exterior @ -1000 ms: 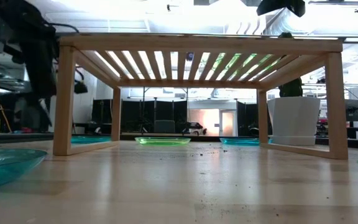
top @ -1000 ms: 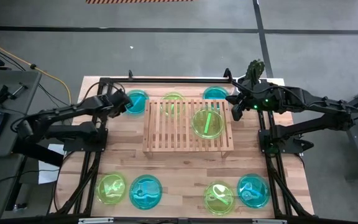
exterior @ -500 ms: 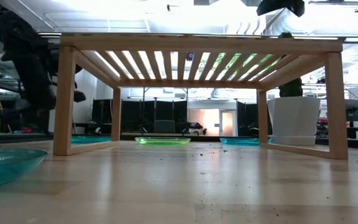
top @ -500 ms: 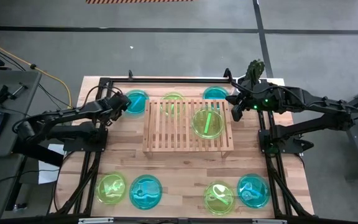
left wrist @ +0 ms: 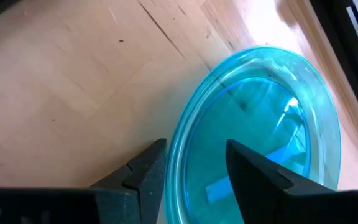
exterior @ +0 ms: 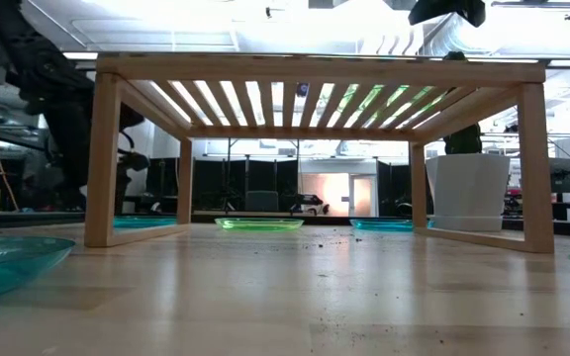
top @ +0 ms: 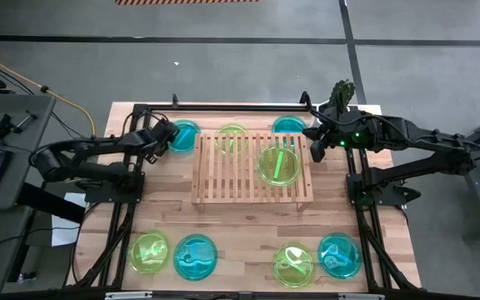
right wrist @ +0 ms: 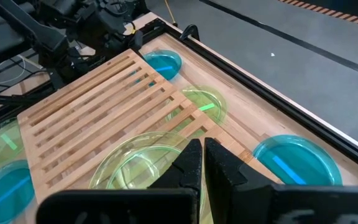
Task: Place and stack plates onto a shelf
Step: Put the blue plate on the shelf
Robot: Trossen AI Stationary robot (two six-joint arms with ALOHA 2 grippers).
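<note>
Lying scratched and crumb-speckled: butcher-block desk point(top: 248, 221), grey floor point(top: 223, 58) surrounding. Straddling far-left cyan plate point(left wrist: 260, 124): left claw point(left wrist: 194, 165), spread. Hovering beside shelf point(top: 252, 167): right claw point(right wrist: 202, 163), pressed together.

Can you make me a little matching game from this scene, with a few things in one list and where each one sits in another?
Things:
1. lime green round plastic plate
2. cyan-blue round plastic plate
3. left tool
4. right tool

Places:
A. astride the rim of the blue plate beside the rack
B. on top of the light wooden slatted shelf
C. on the tabletop at the rack's far left corner
D. at the rack's right end

Pairs: 1-B, 2-C, 3-A, 4-D
</note>
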